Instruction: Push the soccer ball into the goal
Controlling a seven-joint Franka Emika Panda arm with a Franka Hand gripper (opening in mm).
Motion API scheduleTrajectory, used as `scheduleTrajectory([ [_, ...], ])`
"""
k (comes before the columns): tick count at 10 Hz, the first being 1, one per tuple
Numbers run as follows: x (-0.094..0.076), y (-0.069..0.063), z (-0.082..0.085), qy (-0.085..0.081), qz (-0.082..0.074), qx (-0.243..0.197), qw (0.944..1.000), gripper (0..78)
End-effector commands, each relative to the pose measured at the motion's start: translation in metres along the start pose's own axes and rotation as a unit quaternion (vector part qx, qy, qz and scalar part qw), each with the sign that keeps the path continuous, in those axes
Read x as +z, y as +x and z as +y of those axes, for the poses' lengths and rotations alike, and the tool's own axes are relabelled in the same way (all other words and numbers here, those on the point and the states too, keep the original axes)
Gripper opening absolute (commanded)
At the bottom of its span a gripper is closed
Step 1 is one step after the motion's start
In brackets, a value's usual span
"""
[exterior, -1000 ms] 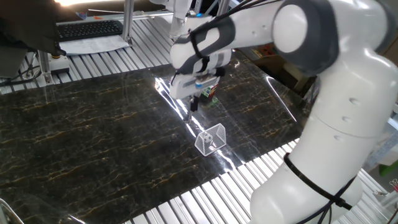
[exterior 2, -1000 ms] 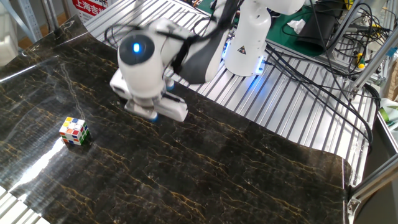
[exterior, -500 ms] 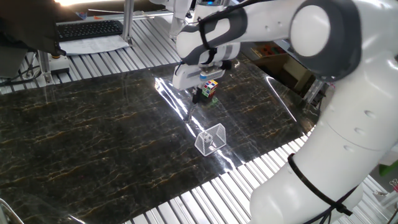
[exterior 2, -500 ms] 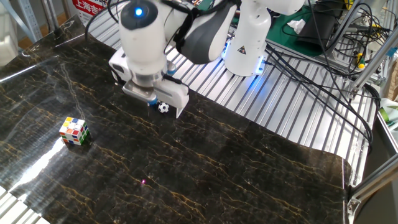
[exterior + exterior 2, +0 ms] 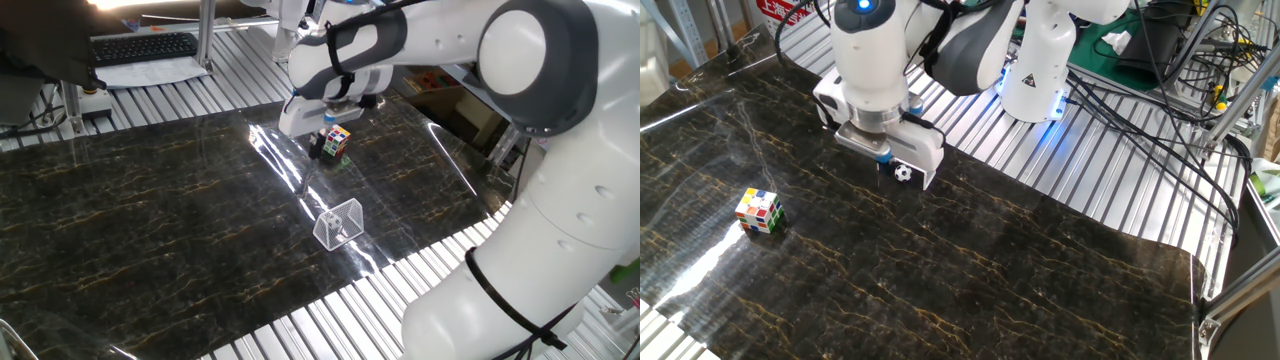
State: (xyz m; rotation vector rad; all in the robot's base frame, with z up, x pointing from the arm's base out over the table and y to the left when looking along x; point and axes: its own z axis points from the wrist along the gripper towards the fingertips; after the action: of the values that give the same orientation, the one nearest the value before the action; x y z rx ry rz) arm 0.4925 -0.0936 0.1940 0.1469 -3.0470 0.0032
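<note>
The goal [image 5: 338,223], a small wire frame with see-through netting, stands on the dark marble mat near its ribbed-metal edge. The soccer ball [image 5: 902,172], tiny and white with black patches, lies on the mat just below the white gripper hand, close to the mat's edge. I can make the ball out in the view that shows the goal, but not the goal's wires in the view that shows the ball. My gripper [image 5: 318,150] hangs above the mat, higher than the goal and apart from it. It also shows in the other fixed view [image 5: 885,163]. Its dark fingers look closed together and hold nothing.
A multicoloured Rubik's cube [image 5: 337,142] sits on the mat beyond the goal; it also shows in the other fixed view [image 5: 760,210]. Ribbed metal table [image 5: 1110,190] surrounds the mat. The arm's base with cables [image 5: 1035,70] stands behind. A keyboard [image 5: 140,46] lies far back.
The gripper has risen almost straight up. The ball, hidden under the hand a second ago, now shows.
</note>
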Motion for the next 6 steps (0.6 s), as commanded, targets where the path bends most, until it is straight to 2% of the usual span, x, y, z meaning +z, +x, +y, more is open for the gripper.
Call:
scheduleTrajectory([
  [1,-0.0111,-0.0029,0.0099,0.002,0.013,0.015,0.9998,0.0],
  [3,-0.0075,-0.0050,0.0155,0.003,0.026,0.012,0.9996,0.0],
  [6,-0.0072,-0.0051,0.0163,0.004,0.025,0.014,0.9996,0.0],
])
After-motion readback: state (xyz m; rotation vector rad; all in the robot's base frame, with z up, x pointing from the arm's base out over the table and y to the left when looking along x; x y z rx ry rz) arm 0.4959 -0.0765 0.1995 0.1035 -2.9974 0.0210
